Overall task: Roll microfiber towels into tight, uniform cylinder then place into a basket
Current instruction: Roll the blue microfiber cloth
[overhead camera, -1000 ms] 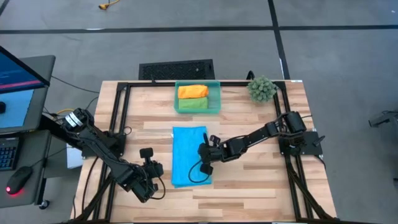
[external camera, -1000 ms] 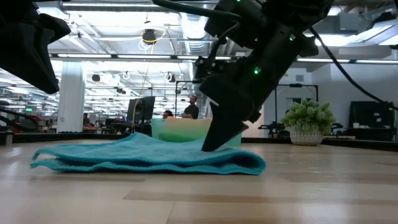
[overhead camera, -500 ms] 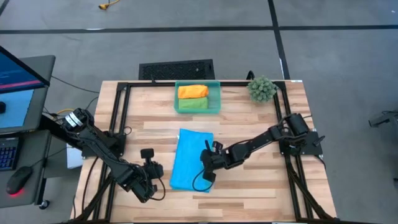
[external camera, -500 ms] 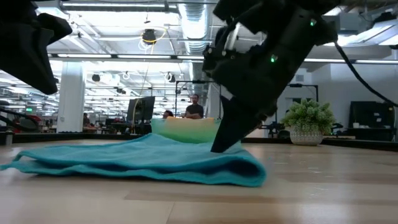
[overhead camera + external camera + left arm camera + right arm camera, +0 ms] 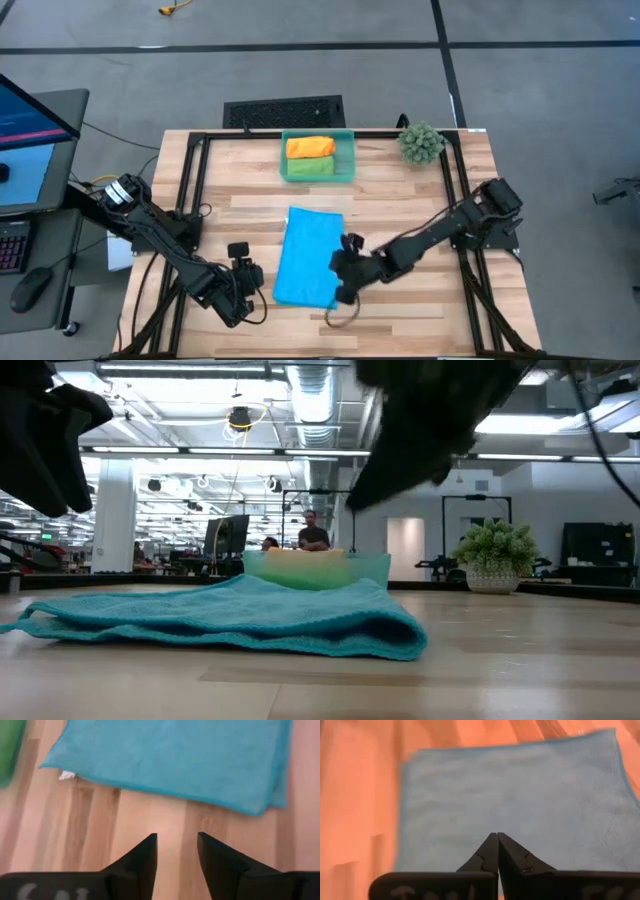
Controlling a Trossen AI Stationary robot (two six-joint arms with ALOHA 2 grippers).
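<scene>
Blurred in low view, clenched empty right pincer (image 5: 343, 291) now lifted off blue towel (image 5: 309, 255) at its near corner; left pincer (image 5: 177, 851) newly released beside it.

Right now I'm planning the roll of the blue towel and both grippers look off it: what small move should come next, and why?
Probably bring the left gripper, open over bare wood, forward to the blue towel's near edge to start the roll. The towel lies flat and unrolled; the right gripper is shut and empty above it. The basket already holds two rolls.
</scene>
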